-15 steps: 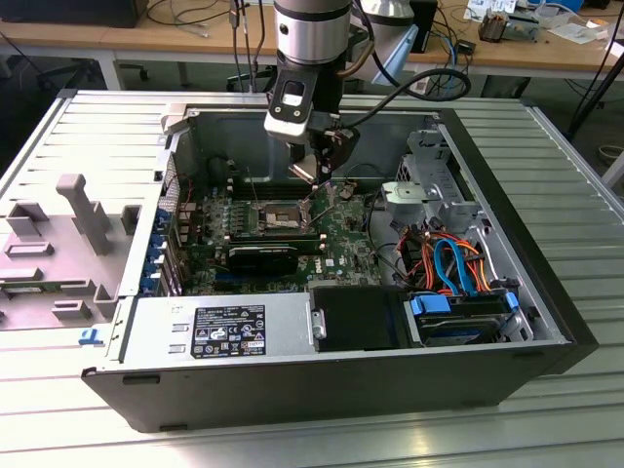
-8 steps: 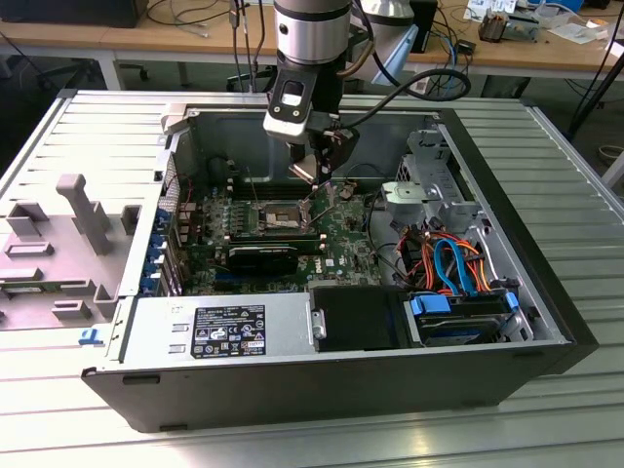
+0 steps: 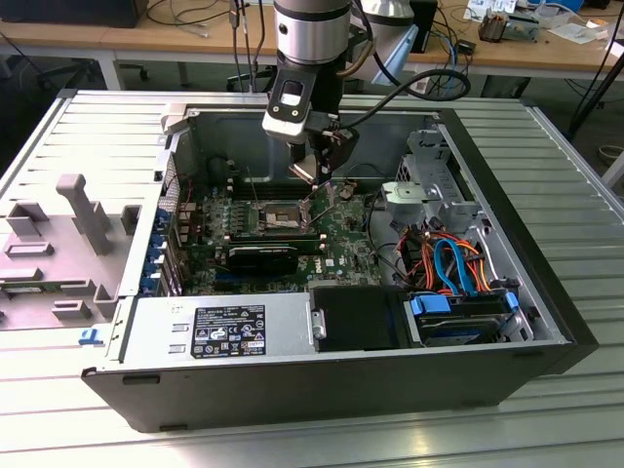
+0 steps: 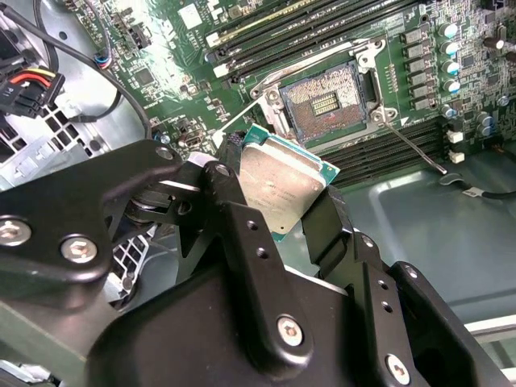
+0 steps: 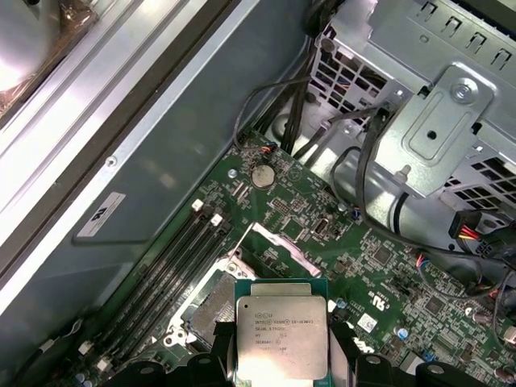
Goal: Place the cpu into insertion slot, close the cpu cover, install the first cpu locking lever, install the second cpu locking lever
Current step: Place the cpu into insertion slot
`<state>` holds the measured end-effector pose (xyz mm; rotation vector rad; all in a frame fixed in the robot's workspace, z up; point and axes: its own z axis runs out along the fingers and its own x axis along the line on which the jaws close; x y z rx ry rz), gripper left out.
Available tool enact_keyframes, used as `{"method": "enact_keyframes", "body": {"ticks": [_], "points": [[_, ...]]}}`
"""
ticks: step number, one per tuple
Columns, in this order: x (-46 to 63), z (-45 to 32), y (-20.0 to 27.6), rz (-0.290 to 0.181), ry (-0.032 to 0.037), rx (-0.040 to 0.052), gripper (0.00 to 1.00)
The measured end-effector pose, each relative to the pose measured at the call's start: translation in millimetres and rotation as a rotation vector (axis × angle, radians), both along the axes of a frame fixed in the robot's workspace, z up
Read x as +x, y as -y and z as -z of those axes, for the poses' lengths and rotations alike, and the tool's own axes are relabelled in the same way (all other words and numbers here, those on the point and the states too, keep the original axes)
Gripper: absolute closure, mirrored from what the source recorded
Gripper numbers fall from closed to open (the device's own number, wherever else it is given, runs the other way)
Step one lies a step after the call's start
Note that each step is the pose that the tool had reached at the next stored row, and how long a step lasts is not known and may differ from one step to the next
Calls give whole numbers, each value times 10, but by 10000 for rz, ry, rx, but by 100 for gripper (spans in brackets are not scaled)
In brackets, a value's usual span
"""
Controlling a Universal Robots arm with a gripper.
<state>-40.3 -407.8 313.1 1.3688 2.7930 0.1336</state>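
A: Start big. What surrounds the insertion slot?

B: The open computer case [image 3: 341,395] lies on its side. The green circuit board [image 3: 341,244] on its floor carries the insertion slot [image 4: 326,101]. Long black memory slots [image 4: 322,32] run just beside the slot on two sides.

A: And the gripper?

B: The gripper [image 4: 272,195] hangs above the slot, a little off to one side of it. Its two black fingers [image 4: 234,201] are drawn in on the cpu [image 4: 282,173] and pinch it by two opposite edges. The silver-grey top of the chip faces the wrist cameras.

A: Is the slot open to receive it?

B: It looks so. In the second wrist view the slot lies bare with its contact field showing. In the first wrist view the cpu cover [image 5: 278,244] seems to be swung up at one edge of the slot. A thin locking lever [image 4: 415,147] stands off from a corner of the slot. The chip is in the air, clear of the slot and touching nothing but the fingers.

A: How will the chip handle?

B: My judgement is that it is light, flat and stiff. The smooth metal top would be slippery, so the green edges are the right place to hold it, as the fingers do here. The underside and the slot's contacts are likely the fragile parts. They would tolerate no tilt, pressing or sliding across the slot.
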Motion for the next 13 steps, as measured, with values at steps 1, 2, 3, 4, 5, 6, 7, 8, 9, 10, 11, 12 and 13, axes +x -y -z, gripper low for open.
{"method": "enact_keyframes", "body": {"ticks": [1,2,3,4,5,6,7,8,9,10,11,12,13], "points": [[0,0,0,14,0,0,45],[0,0,0,29,0,0,45],[0,0,0,42,0,0,45],[0,0,0,55,0,0,45],[0,0,0,72,0,0,45],[0,0,0,88,0,0,45],[0,0,0,100,0,-1,45],[0,0,0,121,0,0,45],[0,0,0,133,0,0,45],[0,0,0,144,0,0,45],[0,0,0,157,0,0,45],[0,0,0,169,0,0,45],[0,0,0,190,0,0,45]]}}
